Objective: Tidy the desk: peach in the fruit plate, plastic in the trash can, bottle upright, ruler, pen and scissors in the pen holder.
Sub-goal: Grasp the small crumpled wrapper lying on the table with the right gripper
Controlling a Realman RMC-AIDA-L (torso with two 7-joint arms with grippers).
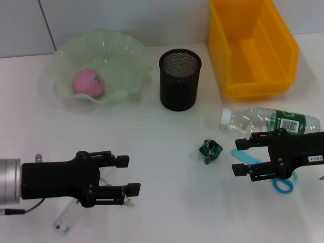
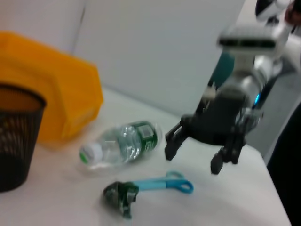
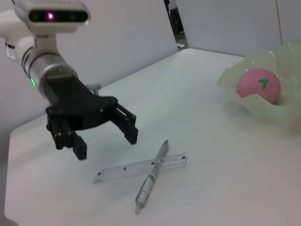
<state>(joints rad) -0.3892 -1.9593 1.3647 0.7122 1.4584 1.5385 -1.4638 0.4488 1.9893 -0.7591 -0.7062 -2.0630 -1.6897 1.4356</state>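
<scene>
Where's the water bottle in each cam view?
Head: bottle lying on its side, right of the pen holder, behind the right gripper.
Left wrist: bottle lying centre frame, beside the yellow bin.
Right wrist: not in view.
Shared landmark: the yellow bin.

You have the peach (image 1: 88, 83) lying in the pale green fruit plate (image 1: 124, 55) at far left. Right of it stands the black mesh pen holder (image 1: 179, 79), and right of that the yellow bin (image 1: 251, 48). The bottle (image 1: 268, 121) lies on its side at right, cap pointing left. Your right gripper (image 1: 240, 157) hovers spread apart just near of it, over the blue scissors (image 1: 281, 183). Crumpled green plastic (image 1: 210, 151) sits left of that gripper. Your left gripper (image 1: 128, 175) hangs wide apart at near left, above the clear ruler (image 1: 65, 220).
</scene>
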